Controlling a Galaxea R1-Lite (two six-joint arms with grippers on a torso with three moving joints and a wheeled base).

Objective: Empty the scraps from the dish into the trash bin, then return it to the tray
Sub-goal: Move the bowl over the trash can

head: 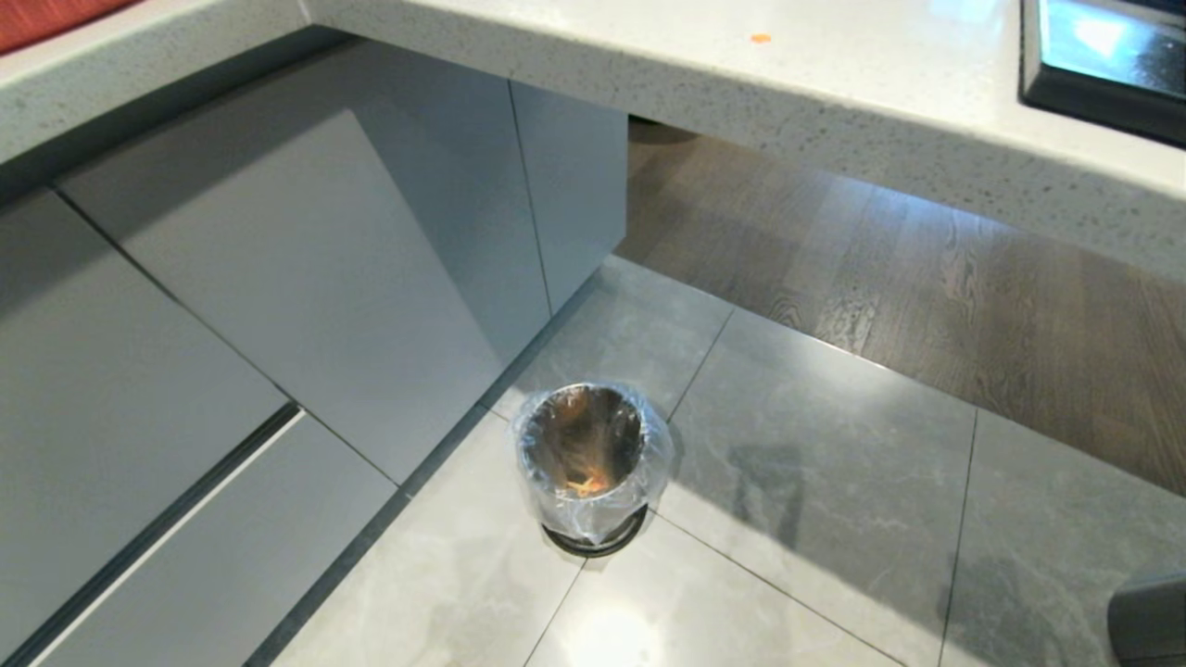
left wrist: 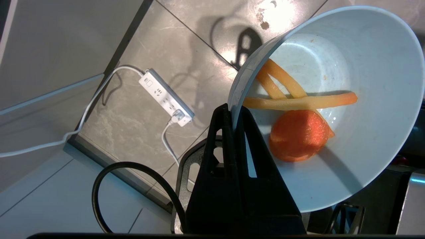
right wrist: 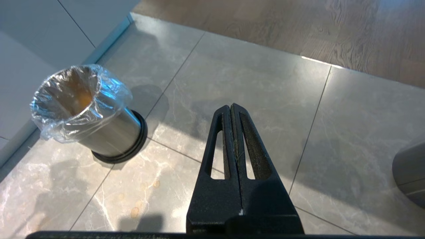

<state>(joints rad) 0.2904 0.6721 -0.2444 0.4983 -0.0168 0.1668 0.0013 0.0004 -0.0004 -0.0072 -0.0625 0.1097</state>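
Note:
In the left wrist view my left gripper (left wrist: pixel 232 111) is shut on the rim of the dish (left wrist: pixel 365 139), a pale-blue bowl held tilted above the floor. The scraps lie inside it: an orange carrot round (left wrist: pixel 298 134) and a few pale sticks (left wrist: pixel 300 101). The trash bin (head: pixel 593 463), shiny metal lined with a clear bag, stands on the floor tiles by the cabinet; it also shows as the trash bin (right wrist: pixel 86 113). A corner of the black tray (head: pixel 1103 74) sits on the counter at the far right. My right gripper (right wrist: pixel 231 108) hangs shut and empty over the tiles beside the bin.
Some orange bits (head: pixel 588 484) lie at the bin's bottom. A white power strip (left wrist: pixel 166 97) with its cord lies on the floor by the cabinet base. The stone counter (head: pixel 834 83) overhangs grey cabinet fronts (head: pixel 306 278). Wooden flooring (head: pixel 973 306) lies beyond the tiles.

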